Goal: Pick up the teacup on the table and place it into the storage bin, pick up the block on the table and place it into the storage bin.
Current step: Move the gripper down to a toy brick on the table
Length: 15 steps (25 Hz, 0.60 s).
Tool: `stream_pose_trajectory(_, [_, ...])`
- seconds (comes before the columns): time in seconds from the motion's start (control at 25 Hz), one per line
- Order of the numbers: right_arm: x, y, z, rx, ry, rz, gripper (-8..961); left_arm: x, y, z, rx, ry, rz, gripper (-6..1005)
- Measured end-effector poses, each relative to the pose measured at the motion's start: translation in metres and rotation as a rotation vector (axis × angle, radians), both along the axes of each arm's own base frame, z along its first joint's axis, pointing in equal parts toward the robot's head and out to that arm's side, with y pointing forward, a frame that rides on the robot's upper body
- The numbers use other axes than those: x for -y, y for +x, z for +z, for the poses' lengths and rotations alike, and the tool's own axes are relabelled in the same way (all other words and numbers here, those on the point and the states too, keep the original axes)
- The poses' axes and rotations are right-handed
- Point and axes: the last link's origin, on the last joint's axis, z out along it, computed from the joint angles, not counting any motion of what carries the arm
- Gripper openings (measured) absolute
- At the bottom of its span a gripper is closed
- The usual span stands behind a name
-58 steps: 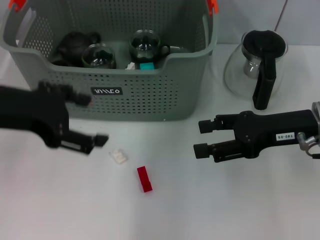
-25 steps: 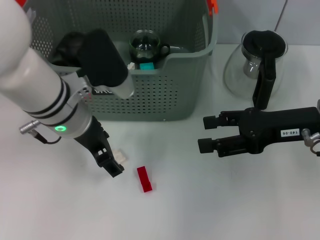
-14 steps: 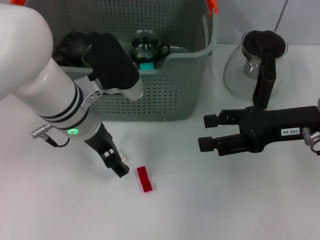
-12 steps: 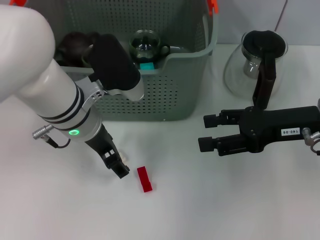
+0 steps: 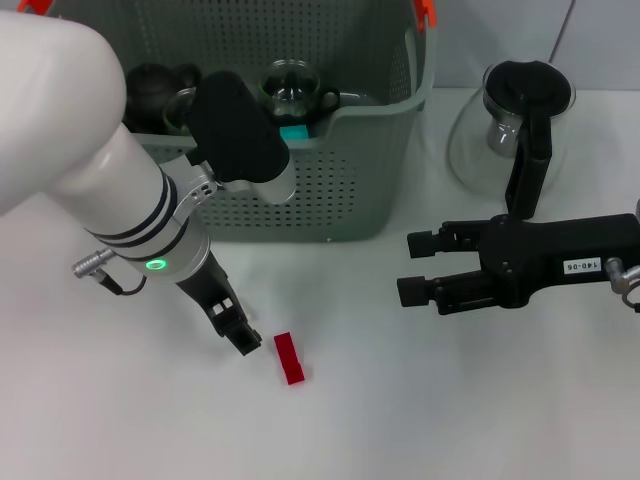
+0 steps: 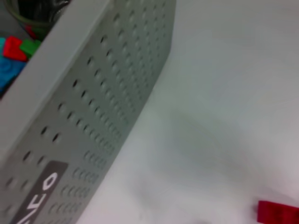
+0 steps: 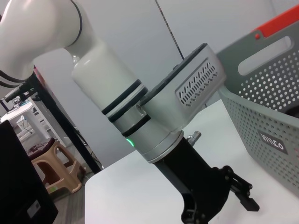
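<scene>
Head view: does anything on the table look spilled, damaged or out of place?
Nothing is spilled or damaged. The red block lies loose on the table, outside the storage bin, near the left pincer; the right pincer hovers open.

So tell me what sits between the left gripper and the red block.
Nothing: in the head view, only bare white table separates the left gripper from the red block.

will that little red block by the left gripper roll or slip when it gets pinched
The red block looks flat-sided and lies long side down on the table, so it probably won't roll. It looks rigid, likely light plastic. Being small and narrow, it might twist or skid from an off-centre pinch.
</scene>
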Motion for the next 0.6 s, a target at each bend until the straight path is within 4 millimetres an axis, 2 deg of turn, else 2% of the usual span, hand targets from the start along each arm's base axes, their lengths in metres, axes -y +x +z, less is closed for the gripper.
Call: stream_pose_trajectory(0.6, [0.0027,0.0028,-0.0005,-0.001,-0.005,-0.005,897,-0.0074,-0.0046,-0.0054,-0.042,0.014,0.000,894])
